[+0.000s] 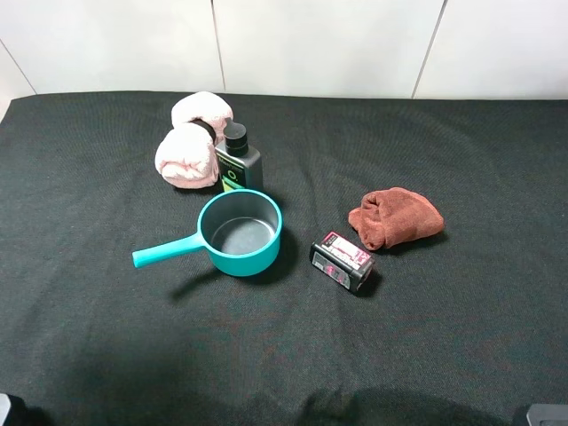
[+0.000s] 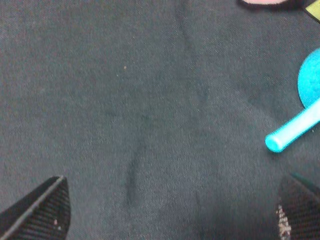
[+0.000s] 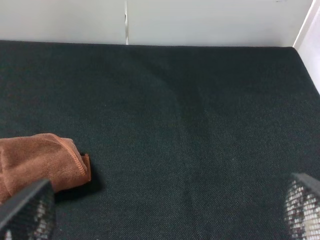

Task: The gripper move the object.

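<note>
A teal saucepan [image 1: 240,232] with a long handle [image 1: 165,253] stands on the black cloth [image 1: 444,337] at the centre. A black bottle [image 1: 237,158] stands behind it, next to a rolled pink towel [image 1: 189,142]. A brown cloth [image 1: 395,216] lies to the right, with a small black and pink box [image 1: 343,262] in front of it. My left gripper [image 2: 172,212] is open and empty above bare cloth; the saucepan handle's tip [image 2: 292,131] is off to one side. My right gripper [image 3: 167,210] is open and empty, with the brown cloth [image 3: 40,160] beside one finger.
A white tiled wall [image 1: 319,44] runs along the back of the table. A white side wall [image 3: 310,45] shows in the right wrist view. Dark parts of the arms sit at the front corners [image 1: 7,410] of the exterior high view.
</note>
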Controlling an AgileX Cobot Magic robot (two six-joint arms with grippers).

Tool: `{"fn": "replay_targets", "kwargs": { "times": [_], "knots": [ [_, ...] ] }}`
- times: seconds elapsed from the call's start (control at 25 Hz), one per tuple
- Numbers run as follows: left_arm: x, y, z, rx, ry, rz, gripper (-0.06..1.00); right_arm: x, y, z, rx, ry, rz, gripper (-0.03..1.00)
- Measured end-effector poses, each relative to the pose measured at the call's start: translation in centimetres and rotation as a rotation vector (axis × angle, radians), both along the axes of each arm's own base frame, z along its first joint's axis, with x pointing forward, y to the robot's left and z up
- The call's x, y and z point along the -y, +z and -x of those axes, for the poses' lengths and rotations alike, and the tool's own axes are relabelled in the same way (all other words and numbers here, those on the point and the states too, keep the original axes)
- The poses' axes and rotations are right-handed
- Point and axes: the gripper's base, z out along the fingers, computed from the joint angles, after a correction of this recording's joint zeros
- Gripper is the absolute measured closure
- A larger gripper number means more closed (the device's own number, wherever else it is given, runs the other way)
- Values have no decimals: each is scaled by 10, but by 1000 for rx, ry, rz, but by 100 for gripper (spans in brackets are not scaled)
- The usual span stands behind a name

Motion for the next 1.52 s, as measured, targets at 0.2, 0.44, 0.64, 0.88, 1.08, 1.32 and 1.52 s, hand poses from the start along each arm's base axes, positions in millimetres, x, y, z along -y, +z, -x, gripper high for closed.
{"fn": "replay_targets", "kwargs": {
  "times": [0.2,0.44,0.64,0.88,1.08,1.32,1.52],
  "knots": [
    [2,-10,39,78,-1,-2,9,0,0,0,0,0,0,27],
    [4,-27,80,197,-2,-7,9,0,0,0,0,0,0,27],
    [6,-40,101,278,-28,-17,9,0,0,0,0,0,0,27],
    [6,-55,108,298,-77,-18,9,0,0,0,0,1,-1,27],
    [6,-57,118,391,-109,-25,9,0,0,0,0,2,-2,27],
    [5,-60,129,469,-127,-31,9,0,0,0,0,2,-2,27],
    [4,-62,126,482,-120,-46,9,0,0,0,0,2,-3,27]
  ]
}}
